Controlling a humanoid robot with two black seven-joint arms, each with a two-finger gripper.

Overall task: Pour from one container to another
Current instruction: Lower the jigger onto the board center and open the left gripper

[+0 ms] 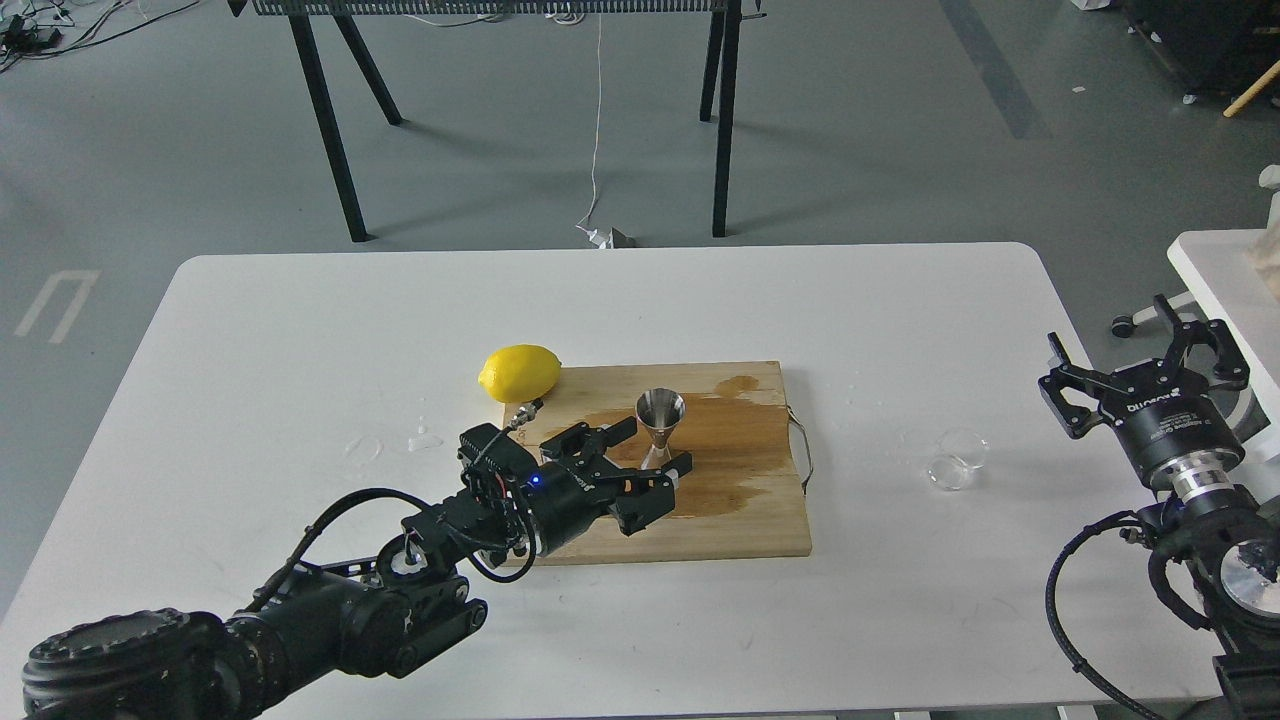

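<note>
Evidently the left gripper (pixel 655 445) had its fingers spread on either side of the jigger (pixel 660 424), one finger behind and to the left of its waist and one low in front near the base — released, not yet clamped, and whether either finger touched the steel I could not tell. That placement read as steadying the jigger, or readying a hold on it, so that it would stay put while something was poured in. The jigger stood upright near the middle of the wooden board (pixel 740 520), mouth up, ringed by a dark wet stain. The tumbler (pixel 957 458) stood well to the right of the board on the bare bench (pixel 300 330), upright, with nothing gripping it. The right gripper (pixel 1140 375) hovered farther right of the board still, beyond the tumbler, fingers splayed and empty — probably waiting to fetch the glass. A lemon (pixel 520 372) rested at the board's back-left corner, out of the way. Small drops of water glinted on the white bench left of the board. Beyond the board the grey floor held the black legs of another table (pixel 330 130), a trailing white cable (pixel 597 130), and the edge of a second white surface far right.
</note>
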